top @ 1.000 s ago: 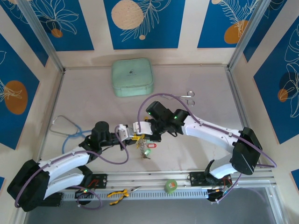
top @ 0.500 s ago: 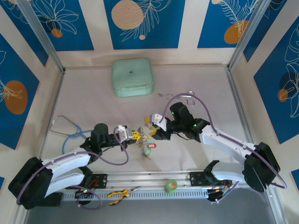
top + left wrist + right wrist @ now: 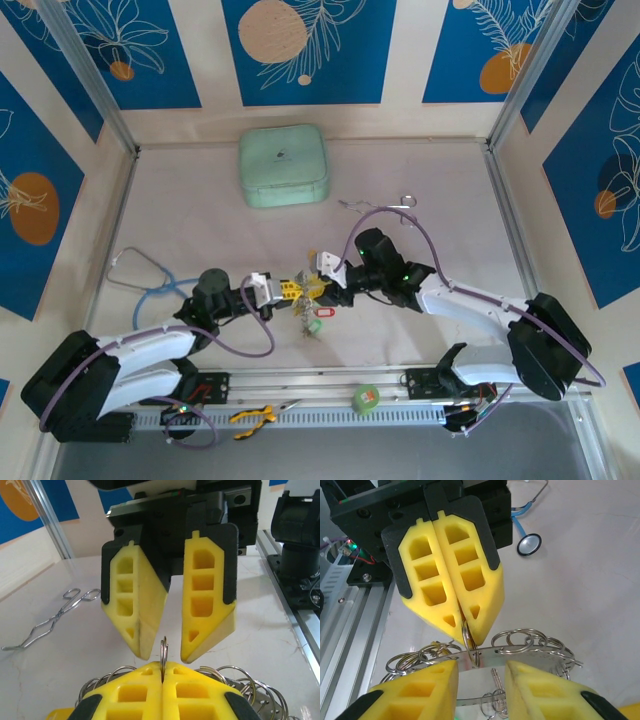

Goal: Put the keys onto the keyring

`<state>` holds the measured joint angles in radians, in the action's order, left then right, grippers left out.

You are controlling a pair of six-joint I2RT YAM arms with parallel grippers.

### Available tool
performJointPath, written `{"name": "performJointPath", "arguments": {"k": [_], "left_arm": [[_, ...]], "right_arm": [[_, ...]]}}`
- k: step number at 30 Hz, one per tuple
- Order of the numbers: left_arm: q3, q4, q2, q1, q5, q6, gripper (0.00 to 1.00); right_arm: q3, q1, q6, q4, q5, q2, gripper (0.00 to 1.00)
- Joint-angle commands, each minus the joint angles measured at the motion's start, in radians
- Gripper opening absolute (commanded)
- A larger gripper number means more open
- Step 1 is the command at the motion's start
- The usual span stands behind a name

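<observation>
The left gripper (image 3: 287,291) reaches in from the near left corner of the table (image 3: 200,220), and its yellow pads are pressed together on a thin silvery ring (image 3: 163,650) that stands on edge between them. The right gripper (image 3: 326,272) faces it from the right with its jaws apart. In the left wrist view its two yellow fingers (image 3: 140,615) straddle the upright rim of that ring without touching it. Below the held ring hangs a bunch of small split rings, and through them runs a flat silvery band, the keyring (image 3: 530,652). It cannot be told whether the clamped ring is part of that band or one of the smaller rings. The keys (image 3: 312,305) dangle from the bunch a little nearer than the middle of the table, between the two grippers, with a red tag (image 3: 318,322) among them. A stethoscope (image 3: 140,278) lies near the left edge, forceps (image 3: 385,205) lie toward the far right, and a pale green case (image 3: 284,166) sits by the far edge
</observation>
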<state>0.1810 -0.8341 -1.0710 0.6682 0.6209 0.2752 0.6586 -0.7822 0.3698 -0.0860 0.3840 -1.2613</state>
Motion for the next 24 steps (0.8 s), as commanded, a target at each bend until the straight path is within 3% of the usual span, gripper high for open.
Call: {"name": "performJointPath", "arguments": {"k": [1,7,13,18,22,24], "left_arm": [[-0.003,-0.045,0.016,0.022,0.015,0.111,0.00],[-0.008,-0.015,0.039,0.040,-0.013,0.185,0.00],[-0.015,-0.012,0.053,0.045,-0.018,0.188,0.00],[-0.010,0.036,0.071,0.048,-0.035,0.198,0.00],[0.008,0.115,0.105,0.050,-0.085,0.191,0.19],[0.022,0.163,0.126,0.052,-0.097,0.194,0.21]], "right_arm": [[0.003,-0.014,0.062,0.005,-0.018,-0.004,0.29],[-0.003,-0.029,0.099,0.003,-0.040,0.001,0.23],[0.000,-0.037,0.113,-0.003,-0.042,0.000,0.07],[0.009,-0.046,0.128,0.014,-0.055,0.014,0.00],[0.037,-0.071,0.188,0.093,-0.106,0.015,0.00],[0.074,-0.089,0.234,0.173,-0.149,-0.001,0.00]]}}
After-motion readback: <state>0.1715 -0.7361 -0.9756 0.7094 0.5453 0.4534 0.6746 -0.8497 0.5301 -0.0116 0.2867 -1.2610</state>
